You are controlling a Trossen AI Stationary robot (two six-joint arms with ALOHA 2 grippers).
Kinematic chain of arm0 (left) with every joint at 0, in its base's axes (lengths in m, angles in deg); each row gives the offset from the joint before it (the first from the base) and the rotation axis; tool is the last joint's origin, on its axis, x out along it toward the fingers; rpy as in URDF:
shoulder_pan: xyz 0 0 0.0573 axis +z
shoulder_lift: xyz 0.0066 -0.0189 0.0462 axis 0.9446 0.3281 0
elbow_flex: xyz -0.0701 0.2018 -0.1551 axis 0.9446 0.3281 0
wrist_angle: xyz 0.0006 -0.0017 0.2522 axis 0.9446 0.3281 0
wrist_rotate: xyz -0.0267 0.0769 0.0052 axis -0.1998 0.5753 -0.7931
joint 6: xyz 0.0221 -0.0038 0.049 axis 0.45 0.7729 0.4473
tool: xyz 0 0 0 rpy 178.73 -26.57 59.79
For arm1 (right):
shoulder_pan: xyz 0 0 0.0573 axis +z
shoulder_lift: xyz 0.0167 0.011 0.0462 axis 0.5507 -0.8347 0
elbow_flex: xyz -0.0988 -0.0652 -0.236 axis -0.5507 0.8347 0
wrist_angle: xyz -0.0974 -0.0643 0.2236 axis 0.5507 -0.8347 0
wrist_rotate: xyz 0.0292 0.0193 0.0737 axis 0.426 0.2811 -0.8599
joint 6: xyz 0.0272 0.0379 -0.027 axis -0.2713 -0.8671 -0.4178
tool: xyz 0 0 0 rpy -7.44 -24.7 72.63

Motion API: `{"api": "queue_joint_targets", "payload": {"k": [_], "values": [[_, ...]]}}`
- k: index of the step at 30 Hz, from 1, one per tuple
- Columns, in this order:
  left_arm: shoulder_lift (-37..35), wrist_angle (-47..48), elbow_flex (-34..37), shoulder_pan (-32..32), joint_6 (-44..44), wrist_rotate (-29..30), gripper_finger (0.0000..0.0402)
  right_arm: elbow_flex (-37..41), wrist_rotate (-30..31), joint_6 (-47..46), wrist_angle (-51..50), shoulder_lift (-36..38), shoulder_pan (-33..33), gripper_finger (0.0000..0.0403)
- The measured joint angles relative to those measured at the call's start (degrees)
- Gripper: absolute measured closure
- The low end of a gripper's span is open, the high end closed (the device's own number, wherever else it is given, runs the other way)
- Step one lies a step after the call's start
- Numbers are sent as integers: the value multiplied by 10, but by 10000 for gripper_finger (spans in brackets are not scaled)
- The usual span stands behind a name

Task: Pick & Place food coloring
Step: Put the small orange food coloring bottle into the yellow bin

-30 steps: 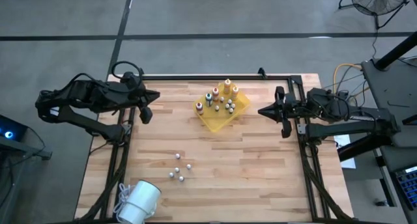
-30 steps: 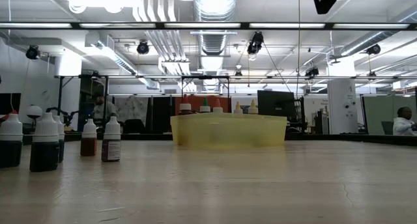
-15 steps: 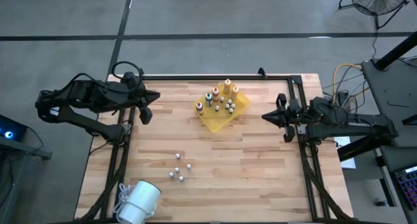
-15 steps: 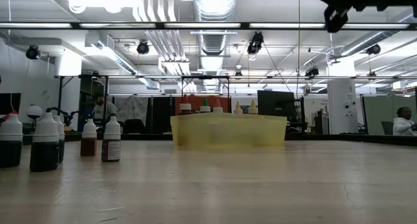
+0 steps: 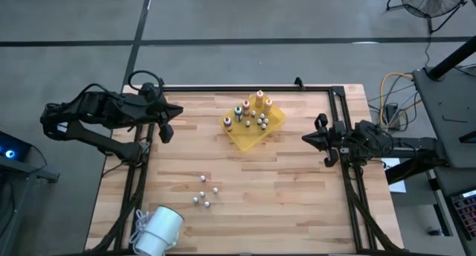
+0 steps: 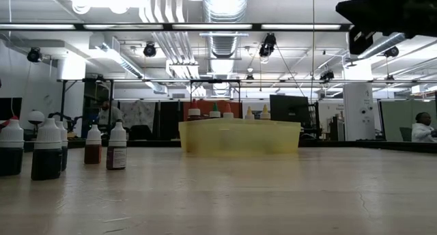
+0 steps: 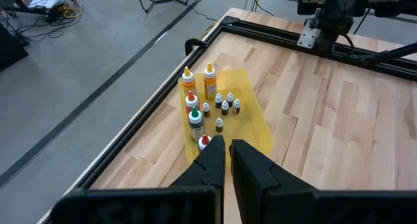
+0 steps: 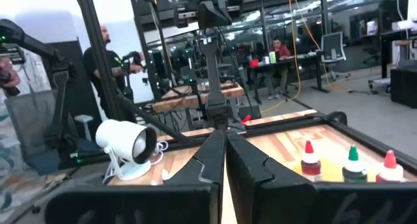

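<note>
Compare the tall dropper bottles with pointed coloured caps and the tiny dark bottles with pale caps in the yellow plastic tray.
The tall dropper bottles with pointed coloured caps stand well above the tiny dark bottles with pale caps. The tall ones have red, green, yellow and orange caps; the tiny ones all have pale caps. The tall ones stand mostly along one side of the yellow plastic tray; the tiny ones cluster nearer its middle. All stand upright in the tray.

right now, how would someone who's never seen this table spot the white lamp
Start at the wooden table and go to the corner on the left arm's side, farthest from the yellow tray. The white lamp lies there on its side, far bigger than the small bottles standing nearby.
</note>
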Motion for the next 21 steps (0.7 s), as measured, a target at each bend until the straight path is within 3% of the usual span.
{"api": "queue_joint_targets", "payload": {"k": [21], "values": [[0,0,0,0,4,0,402,76,-26,-21,19,32,0,394]]}}
